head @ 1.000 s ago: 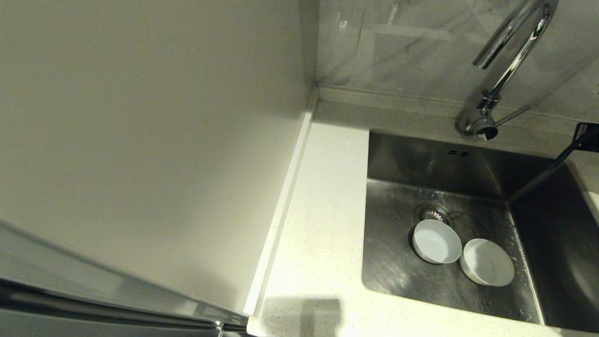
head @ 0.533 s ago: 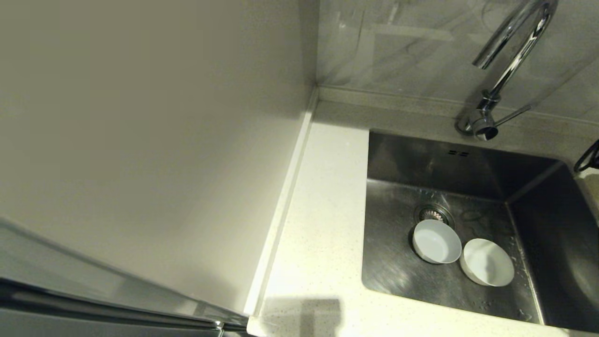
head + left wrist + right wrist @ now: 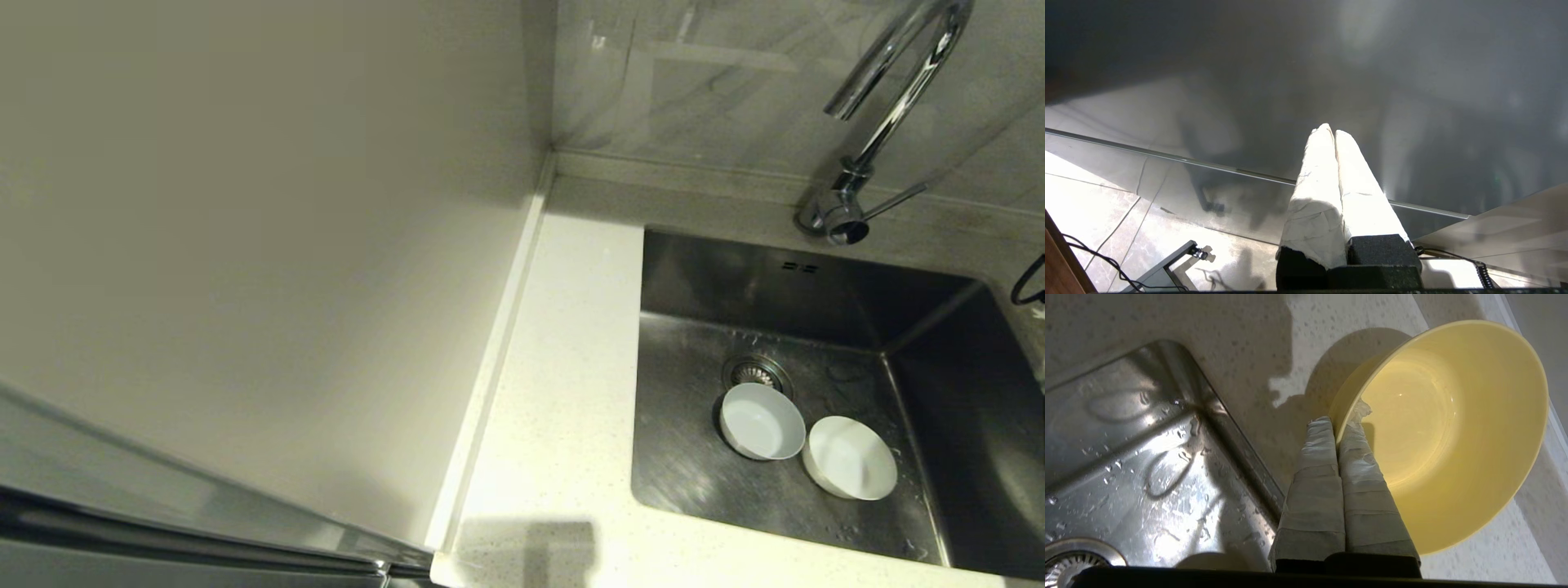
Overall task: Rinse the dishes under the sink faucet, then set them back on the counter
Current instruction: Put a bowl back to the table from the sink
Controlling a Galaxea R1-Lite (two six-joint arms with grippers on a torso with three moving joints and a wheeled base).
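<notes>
pale yellow bowl (image 3: 1453, 433) — glossy, rim pinched by right gripper (image 3: 1341, 424) fingers (image 3: 1316, 457)

Left end effector (image 3: 1335, 132): two long tapered fingers (image 3: 1314, 192) wrapped in white, creased tape-like covering, seams visible; they sit on a matte black, slightly grainy base block. Black coiled cable (image 3: 1481, 270) runs off beside the base.

Right end effector (image 3: 1345, 422): same build, two tapered fingers (image 3: 1316, 486) in greyish-white wrap with horizontal band lines, frayed wrap at one tip, black mount below.

Head view: only a thin black cable loop (image 3: 1027, 286) at the right edge.
</notes>
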